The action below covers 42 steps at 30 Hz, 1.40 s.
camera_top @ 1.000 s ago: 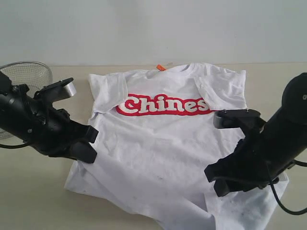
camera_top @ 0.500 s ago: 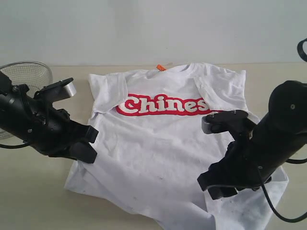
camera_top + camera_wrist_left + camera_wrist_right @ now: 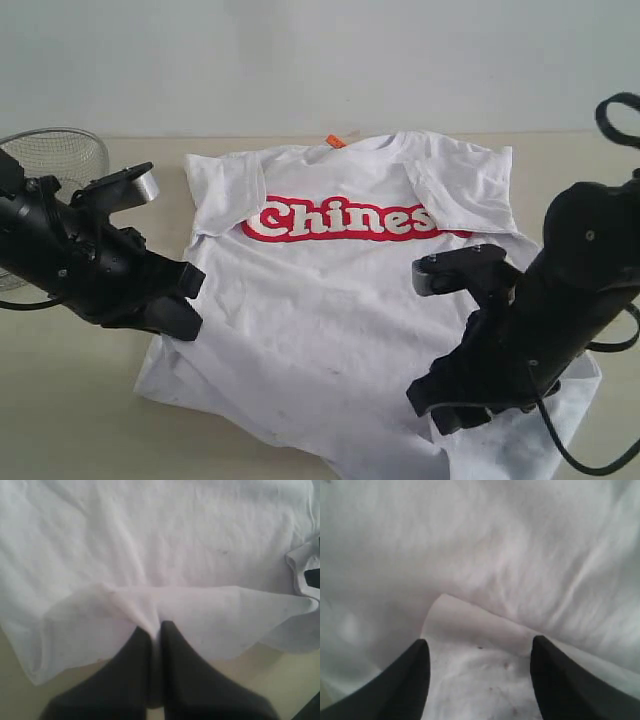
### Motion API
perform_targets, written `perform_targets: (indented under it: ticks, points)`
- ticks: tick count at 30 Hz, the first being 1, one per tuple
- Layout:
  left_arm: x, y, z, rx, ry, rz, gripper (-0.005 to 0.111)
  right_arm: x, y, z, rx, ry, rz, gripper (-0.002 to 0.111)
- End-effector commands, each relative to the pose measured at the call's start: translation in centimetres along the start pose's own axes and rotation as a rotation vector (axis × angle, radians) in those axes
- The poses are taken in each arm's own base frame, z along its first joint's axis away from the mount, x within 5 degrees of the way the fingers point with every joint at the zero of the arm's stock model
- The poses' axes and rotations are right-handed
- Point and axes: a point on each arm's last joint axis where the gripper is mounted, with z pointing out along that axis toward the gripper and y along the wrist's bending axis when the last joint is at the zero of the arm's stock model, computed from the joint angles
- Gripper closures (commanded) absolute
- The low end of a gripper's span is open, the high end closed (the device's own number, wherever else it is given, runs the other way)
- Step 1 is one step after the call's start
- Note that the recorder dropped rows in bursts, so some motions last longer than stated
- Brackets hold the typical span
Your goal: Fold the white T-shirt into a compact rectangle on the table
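The white T-shirt [image 3: 330,300] lies spread on the pale table [image 3: 70,400], its red lettered band across the chest and an orange neck tag at the collar. My left gripper [image 3: 182,318] sits at the shirt's left side edge, shut on a pinched fold of the white T-shirt [image 3: 150,615]. My right gripper [image 3: 445,400] hovers over the lower right of the shirt, its jaws part open over a turned-up flap of the white T-shirt [image 3: 485,670] with nothing held between them.
A wire mesh bowl [image 3: 55,160] stands at the far left behind the left arm. A pale wall runs along the table's back edge. The right arm's cable [image 3: 600,440] hangs over the shirt's lower right corner.
The right arm has swung left and slightly down over the shirt's lower right part. The left arm and its pinch on the shirt have stayed put.
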Motion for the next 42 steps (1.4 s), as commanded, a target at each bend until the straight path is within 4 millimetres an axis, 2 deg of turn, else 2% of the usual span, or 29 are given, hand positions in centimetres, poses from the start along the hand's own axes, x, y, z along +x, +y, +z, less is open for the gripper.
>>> perform_targets:
  ticks: [1, 7, 8, 11, 13, 22, 36, 38, 42]
  points:
    - [0.0, 0.0, -0.1, 0.001, 0.000, 0.006, 0.102, 0.3, 0.0, 1.5, 0.003, 0.049, -0.011, 0.055]
    - [0.0, 0.0, -0.1, 0.001, -0.001, 0.006, 0.102, 0.6, -0.2, 3.0, 0.009, 0.105, -0.003, 0.058]
    - [0.0, 0.0, -0.1, 0.001, -0.001, 0.006, 0.102, 0.6, -0.3, 3.2, 0.009, 0.112, -0.003, 0.064]
    - [-0.1, 0.0, -0.1, 0.000, -0.003, 0.006, 0.102, 0.7, -0.3, 3.2, 0.009, 0.118, -0.002, 0.095]
    - [-0.1, 0.0, -0.1, -0.001, -0.004, 0.006, 0.102, 0.7, -0.3, 3.2, 0.008, 0.120, -0.002, 0.108]
    - [-0.1, 0.0, -0.1, -0.001, -0.004, 0.006, 0.102, 0.7, -0.2, 2.8, 0.005, 0.119, 0.020, 0.108]
    - [0.0, 0.1, -0.1, -0.007, 0.004, 0.017, 0.102, -0.1, 0.6, -2.5, -0.012, -0.092, 0.031, 0.108]
    - [0.0, 0.1, -0.1, -0.007, 0.004, 0.021, 0.102, -0.2, 0.7, -3.0, -0.012, -0.128, 0.030, 0.108]
    - [0.0, 0.1, -0.1, -0.007, 0.004, 0.021, 0.102, -0.1, 0.5, -2.9, 0.016, -0.114, -0.026, 0.108]
